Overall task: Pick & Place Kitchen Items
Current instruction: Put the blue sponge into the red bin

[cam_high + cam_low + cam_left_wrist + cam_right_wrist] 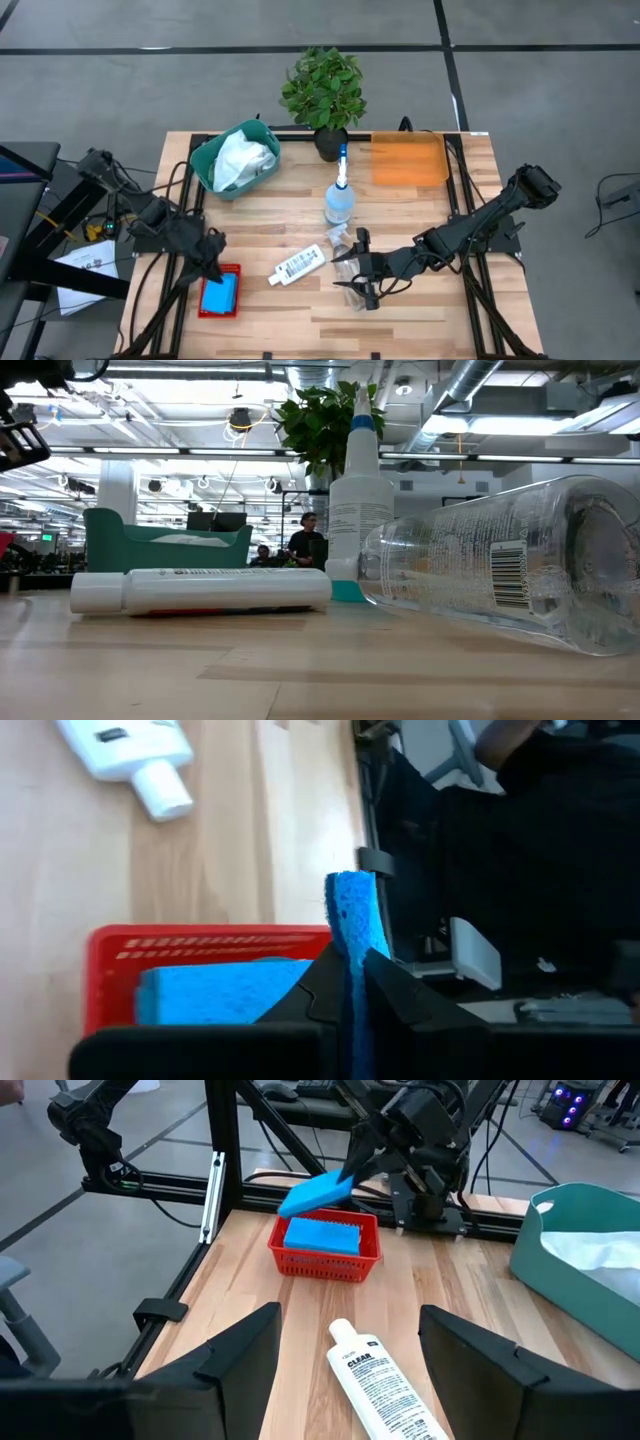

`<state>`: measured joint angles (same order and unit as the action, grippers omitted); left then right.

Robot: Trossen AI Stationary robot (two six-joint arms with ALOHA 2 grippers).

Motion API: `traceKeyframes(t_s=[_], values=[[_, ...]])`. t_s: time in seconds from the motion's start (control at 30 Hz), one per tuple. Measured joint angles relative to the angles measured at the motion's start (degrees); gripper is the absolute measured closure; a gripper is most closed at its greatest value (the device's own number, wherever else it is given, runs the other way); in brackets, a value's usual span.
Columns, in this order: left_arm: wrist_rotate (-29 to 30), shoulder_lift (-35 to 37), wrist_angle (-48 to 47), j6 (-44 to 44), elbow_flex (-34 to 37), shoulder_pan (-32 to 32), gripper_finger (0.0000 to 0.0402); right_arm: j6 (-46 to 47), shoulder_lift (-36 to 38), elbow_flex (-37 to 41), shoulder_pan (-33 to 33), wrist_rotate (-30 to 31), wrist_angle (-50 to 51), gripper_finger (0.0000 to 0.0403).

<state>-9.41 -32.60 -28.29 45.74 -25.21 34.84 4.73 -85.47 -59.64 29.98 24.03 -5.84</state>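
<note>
Placing step in hand: left gripper [345,1178] clamped on a blue sponge [312,1194], hanging just above the red basket [325,1261] at 8 o'clock on the table, a second blue sponge [322,1235] already inside. Next, probably: lower, then let go. Right gripper [362,268] spread and empty near 6 o'clock, over a lying clear bottle [345,268], the white bottle [299,265] just beside
</note>
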Motion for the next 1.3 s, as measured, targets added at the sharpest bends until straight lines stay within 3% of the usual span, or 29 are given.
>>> traceKeyframes(t_s=[0.5, 0.87, 1.3], values=[[7.9, 0.0, 0.6, 1.8, 0.2, 6.6, 0.0392, 1.3, 0.0, 0.0, 0.0, -0.1, 0.7, 0.0171], [7.5, 0.0, 9.8, 3.2, 6.7, 6.7, 0.0391, 1.3, 0.0, 0.0, 0.0, -0.1, 0.7, 0.0171], [8.2, 0.0, 9.9, 3.0, 7.0, 7.7, 0.0393, 1.3, 0.0, 0.0, 0.0, -0.1, 0.8, 0.0171]])
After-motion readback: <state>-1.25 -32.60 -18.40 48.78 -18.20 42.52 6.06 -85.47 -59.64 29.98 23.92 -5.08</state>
